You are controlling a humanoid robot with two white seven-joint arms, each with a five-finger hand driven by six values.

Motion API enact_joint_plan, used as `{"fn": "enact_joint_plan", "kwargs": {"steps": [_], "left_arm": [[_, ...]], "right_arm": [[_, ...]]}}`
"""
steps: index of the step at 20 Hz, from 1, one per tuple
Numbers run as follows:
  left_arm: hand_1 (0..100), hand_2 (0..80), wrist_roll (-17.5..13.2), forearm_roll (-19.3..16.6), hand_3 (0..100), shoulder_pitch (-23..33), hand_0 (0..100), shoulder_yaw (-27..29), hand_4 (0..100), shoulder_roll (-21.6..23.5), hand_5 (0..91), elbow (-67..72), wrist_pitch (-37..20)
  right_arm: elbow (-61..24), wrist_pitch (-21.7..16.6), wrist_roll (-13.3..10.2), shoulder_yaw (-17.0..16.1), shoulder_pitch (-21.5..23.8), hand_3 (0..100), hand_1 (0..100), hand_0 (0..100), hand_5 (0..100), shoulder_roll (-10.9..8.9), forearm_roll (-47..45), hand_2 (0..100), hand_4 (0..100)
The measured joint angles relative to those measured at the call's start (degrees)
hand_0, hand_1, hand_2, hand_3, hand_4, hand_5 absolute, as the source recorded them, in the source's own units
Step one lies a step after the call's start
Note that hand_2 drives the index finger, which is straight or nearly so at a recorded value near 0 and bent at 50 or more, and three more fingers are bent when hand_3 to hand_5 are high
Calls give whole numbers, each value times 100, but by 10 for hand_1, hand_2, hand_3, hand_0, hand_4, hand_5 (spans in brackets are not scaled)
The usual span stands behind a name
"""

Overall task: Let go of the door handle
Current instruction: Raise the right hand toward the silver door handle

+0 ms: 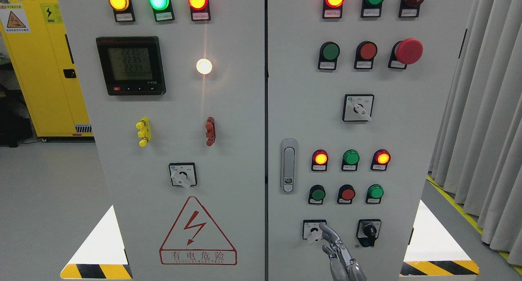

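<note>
The grey door handle (pixel 288 165) sits upright in its recess on the left edge of the right cabinet door (pixel 408 150), with nothing touching it. My right hand (pixel 327 237) rises from the bottom edge, below and to the right of the handle. Its fingers are spread and hold nothing. The index fingertip (pixel 321 225) reaches up to the white rotary switch (pixel 314 231) and lies at its right side. The left hand does not show.
The right door carries lit lamps, push buttons, a red mushroom button (pixel 408 51), an upper rotary switch (pixel 358 108) and a black selector (pixel 369 232). The left door (pixel 228 171) holds a meter (pixel 130 65) and a warning triangle. Curtains (pixel 485 130) hang right; a yellow cabinet (pixel 40 65) stands left.
</note>
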Motion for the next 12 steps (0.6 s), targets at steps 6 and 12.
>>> {"fn": "enact_joint_plan", "kwargs": {"steps": [6,12], "left_arm": [[556,0,0,0,0,0,120,0,0,0,0,0,0],[556,0,0,0,0,0,120,0,0,0,0,0,0]], "right_arm": [[0,2,-31,-1,-93,0,0,406,0,0,13,0,0],[1,68,-29,-11,-128,488,212,375,478,0,188,0,552]]}}
